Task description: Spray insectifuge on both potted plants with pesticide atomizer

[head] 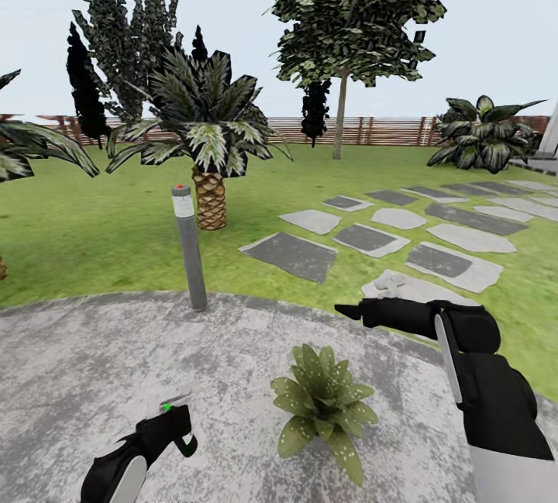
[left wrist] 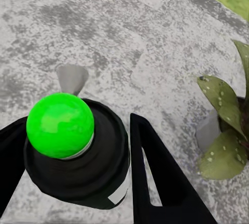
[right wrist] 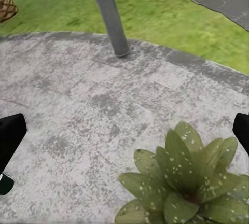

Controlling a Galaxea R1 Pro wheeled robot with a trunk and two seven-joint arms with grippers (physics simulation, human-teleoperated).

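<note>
1. While our left gripper (left wrist: 78,177) clamps the pesticide atomizer (left wrist: 78,156), its green tip sits beside the speckled potted plant (head: 322,402).
2. Our right gripper (head: 353,309) hangs above that plant, fingers apart.

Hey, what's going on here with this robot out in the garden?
The left gripper is shut on a dark bottle with a bright green tip, the pesticide atomizer, held low over the round mottled grey stone patio. Just beside it sits a low rosette of broad green leaves, a potted plant, already dotted with tiny white specks of insectifuge. The right gripper hangs open and empty above the plant. A grey post with a red top stands at the patio's edge by the lawn.
</note>
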